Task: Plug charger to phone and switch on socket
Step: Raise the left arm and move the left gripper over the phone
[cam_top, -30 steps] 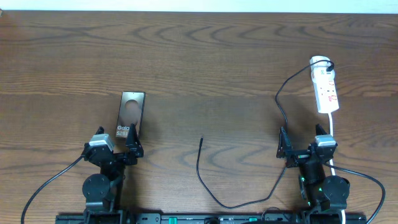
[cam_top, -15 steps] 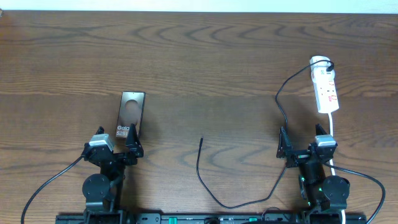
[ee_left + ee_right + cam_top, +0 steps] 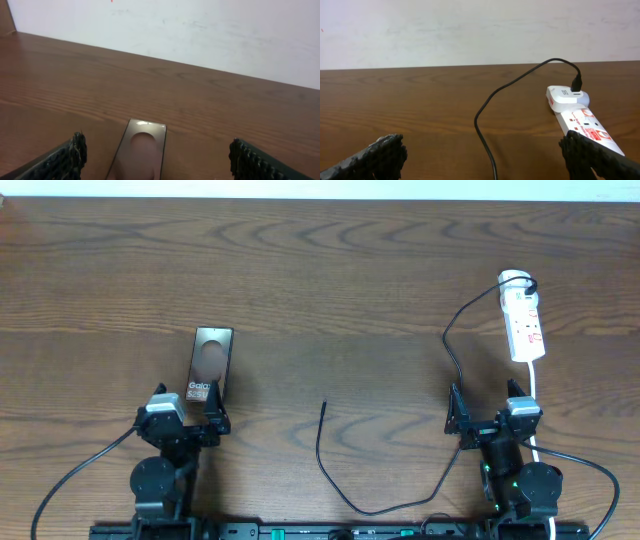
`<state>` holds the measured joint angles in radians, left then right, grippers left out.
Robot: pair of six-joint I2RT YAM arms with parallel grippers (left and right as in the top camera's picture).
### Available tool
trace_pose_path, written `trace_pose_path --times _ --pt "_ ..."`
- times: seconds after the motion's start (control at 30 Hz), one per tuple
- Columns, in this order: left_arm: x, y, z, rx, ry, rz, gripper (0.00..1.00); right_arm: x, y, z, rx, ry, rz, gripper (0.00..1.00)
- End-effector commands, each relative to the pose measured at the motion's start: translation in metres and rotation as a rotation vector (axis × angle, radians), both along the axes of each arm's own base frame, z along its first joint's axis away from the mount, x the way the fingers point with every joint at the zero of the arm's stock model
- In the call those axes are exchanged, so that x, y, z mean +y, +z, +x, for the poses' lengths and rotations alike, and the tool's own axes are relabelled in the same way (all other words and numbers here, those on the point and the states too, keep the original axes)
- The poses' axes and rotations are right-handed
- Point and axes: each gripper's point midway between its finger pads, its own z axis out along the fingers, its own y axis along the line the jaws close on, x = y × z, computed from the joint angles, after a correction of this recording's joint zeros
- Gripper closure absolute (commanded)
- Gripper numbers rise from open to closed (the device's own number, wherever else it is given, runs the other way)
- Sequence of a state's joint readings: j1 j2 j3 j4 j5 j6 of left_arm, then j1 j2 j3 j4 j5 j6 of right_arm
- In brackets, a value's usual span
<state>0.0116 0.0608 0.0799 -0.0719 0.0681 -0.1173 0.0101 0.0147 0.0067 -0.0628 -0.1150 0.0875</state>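
Observation:
The phone (image 3: pixel 210 359) lies flat at the left, silvery with a darker round shape; it also shows in the left wrist view (image 3: pixel 142 150), straight ahead between the fingers. My left gripper (image 3: pixel 185 412) is open and empty just in front of the phone's near end. The socket (image 3: pixel 523 320) is a white power strip at the far right, seen in the right wrist view (image 3: pixel 580 117) too. The charger cable (image 3: pixel 330 470) runs from a white adapter on the strip down to a free plug tip (image 3: pixel 324 404) mid-table. My right gripper (image 3: pixel 490 418) is open and empty, the cable (image 3: pixel 487 145) passing on the table below it.
The strip's white cord (image 3: pixel 533 395) runs down beside the right arm. Thicker black cables (image 3: pixel 70 480) trail from both grippers to the near edge. A pale wall (image 3: pixel 200 30) stands behind the table's far edge.

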Motion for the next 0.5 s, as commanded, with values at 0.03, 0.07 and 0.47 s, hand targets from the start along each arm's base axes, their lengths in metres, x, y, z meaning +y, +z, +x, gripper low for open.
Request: trace_pose_path --times 0.03,0.07,0.47 --pt "0.002 0.033 0.005 0.002 0.006 0.032 0.10 -0.004 0.000 0.000 -0.003 -0.018 0.009 0.01" --pt "0.002 0.037 0.007 0.016 0.006 0.032 0.10 -0.004 0.000 0.000 -0.003 -0.018 0.009 0.01" --pt "0.002 0.074 0.060 0.298 -0.025 0.090 0.10 -0.004 0.000 0.000 -0.002 -0.018 0.009 0.01"
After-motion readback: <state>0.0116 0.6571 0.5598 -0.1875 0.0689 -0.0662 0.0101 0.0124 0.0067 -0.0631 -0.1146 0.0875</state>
